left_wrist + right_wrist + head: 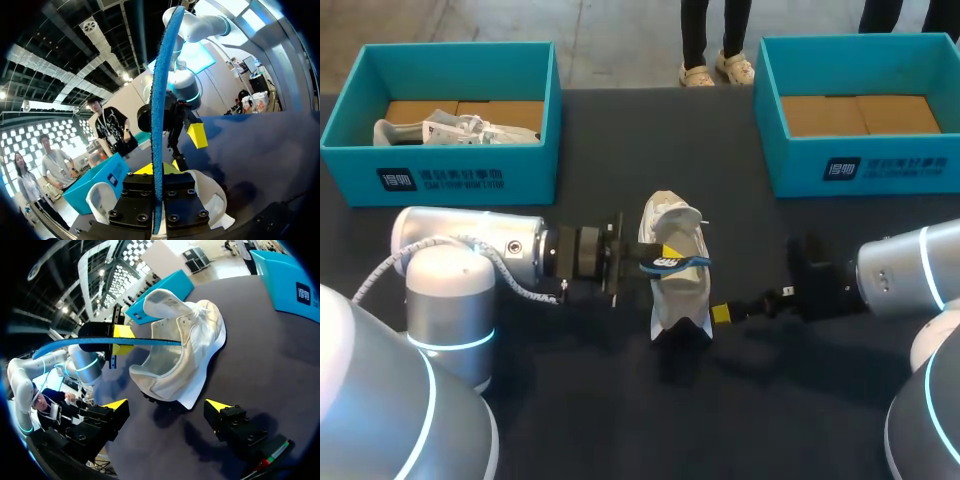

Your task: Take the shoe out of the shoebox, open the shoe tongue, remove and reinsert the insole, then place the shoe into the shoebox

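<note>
Two long axes sit crosswise: the blue insole (678,263), pinched on edge in the left gripper (159,170), runs left to right over the white sneaker (672,285). The sneaker lies mid-table, toe far and opening near, as I judge. Reinserting calls for turning the insole along the sneaker. The right gripper (167,407) stands spread and empty just right of the heel. Whether insole touches sneaker is unclear, and the sneaker's inside is visible

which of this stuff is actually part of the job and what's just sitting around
Job: white shoe; blue insole; left pincer, shut on the insole; right pincer, open beside the shoe; empty shoebox, probably.
Lying about: second shoe; other shoebox, which holds it.
</note>
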`<state>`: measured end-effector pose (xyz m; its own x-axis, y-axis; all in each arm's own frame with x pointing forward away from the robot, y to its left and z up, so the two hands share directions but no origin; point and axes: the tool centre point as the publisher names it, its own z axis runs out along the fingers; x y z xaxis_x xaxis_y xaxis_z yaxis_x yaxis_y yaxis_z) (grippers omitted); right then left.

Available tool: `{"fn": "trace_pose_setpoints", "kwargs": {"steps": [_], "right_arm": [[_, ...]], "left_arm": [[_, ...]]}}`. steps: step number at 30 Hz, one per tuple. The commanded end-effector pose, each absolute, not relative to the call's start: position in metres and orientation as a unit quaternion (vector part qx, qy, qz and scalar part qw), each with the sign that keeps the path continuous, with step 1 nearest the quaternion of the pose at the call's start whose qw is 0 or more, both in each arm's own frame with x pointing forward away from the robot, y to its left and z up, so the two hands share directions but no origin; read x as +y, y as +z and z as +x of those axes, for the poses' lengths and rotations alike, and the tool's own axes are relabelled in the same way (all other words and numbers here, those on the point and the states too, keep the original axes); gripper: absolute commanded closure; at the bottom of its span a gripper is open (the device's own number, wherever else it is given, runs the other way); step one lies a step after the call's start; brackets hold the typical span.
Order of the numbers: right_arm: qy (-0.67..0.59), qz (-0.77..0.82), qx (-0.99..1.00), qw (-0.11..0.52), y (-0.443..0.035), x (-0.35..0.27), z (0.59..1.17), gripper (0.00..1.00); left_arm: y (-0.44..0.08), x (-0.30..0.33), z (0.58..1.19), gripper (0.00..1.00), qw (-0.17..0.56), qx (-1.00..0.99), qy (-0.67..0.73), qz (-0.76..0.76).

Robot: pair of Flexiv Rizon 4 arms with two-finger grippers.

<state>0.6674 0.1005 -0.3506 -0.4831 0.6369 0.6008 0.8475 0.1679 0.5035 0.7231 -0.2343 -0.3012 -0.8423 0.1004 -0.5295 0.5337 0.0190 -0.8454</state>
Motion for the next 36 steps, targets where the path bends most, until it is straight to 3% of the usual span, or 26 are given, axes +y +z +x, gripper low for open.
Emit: {"fn": "trace_pose_setpoints", "kwargs": {"steps": [1,36], "right_arm": [[-0.419,-0.487,-0.756,0.129,-0.352,0.099,0.670,0.00],[-0.391,-0.458,-0.788,0.128,-0.348,0.102,0.697,0.00]], "left_arm": [[-0.305,-0.240,0.725,1.00,0.165,0.696,-0.661,0.227],[-0.332,-0.241,0.732,1.00,0.165,0.716,-0.643,0.214]]}}
